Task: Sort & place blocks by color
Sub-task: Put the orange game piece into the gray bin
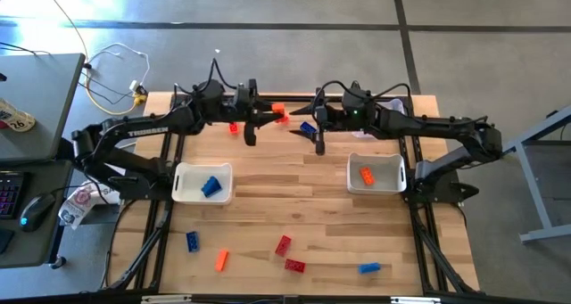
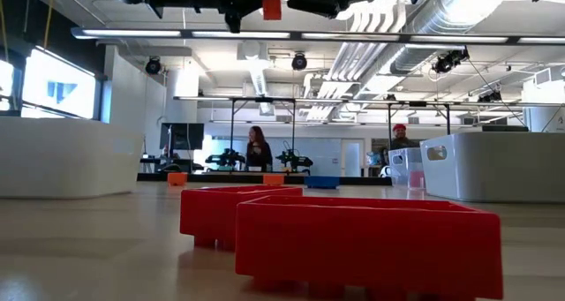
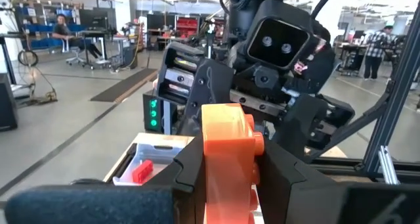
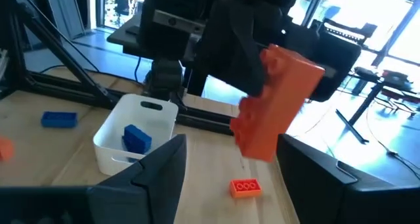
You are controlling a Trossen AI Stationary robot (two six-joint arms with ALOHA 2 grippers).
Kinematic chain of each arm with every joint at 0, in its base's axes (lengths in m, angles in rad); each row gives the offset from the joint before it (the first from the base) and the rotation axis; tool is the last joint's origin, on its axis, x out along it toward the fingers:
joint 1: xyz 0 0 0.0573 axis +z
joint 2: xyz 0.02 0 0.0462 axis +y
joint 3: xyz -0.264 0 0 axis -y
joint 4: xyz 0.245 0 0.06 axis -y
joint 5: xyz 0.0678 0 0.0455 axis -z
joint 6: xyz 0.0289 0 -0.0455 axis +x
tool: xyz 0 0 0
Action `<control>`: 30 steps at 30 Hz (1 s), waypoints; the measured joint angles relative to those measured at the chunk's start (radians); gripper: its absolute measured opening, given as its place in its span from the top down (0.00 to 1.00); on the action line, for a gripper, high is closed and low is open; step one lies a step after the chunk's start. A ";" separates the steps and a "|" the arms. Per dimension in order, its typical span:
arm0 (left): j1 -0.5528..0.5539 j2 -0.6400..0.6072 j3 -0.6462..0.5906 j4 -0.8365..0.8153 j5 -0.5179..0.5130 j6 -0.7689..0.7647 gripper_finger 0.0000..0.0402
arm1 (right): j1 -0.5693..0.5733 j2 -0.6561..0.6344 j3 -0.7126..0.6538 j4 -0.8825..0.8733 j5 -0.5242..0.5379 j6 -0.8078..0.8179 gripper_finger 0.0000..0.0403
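Between my left gripper's (image 3: 226,171) pinching fingers I hold an orange block (image 3: 226,152); opposite it, my right gripper (image 4: 230,178) is spread.

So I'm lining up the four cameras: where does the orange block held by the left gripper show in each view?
High view: orange block at top centre, between the two arms.
Low view: at the top edge, hanging under the dark arms.
Left wrist view: low centre, clamped in the left gripper.
Right wrist view: centre right, tilted, above the table.
Shared landmark: the white bin with a blue block.
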 joint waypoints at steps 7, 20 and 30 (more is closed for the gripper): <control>-0.006 0.053 0.000 0.080 0.003 -0.013 0.82 | -0.013 0.000 0.000 0.002 -0.001 0.000 0.44; -0.026 0.080 0.000 0.113 0.003 -0.044 0.82 | -0.023 0.000 0.000 0.010 0.088 0.008 0.44; -0.027 0.081 0.000 0.118 0.005 0.014 0.82 | -0.022 0.030 0.000 0.031 0.099 0.011 0.44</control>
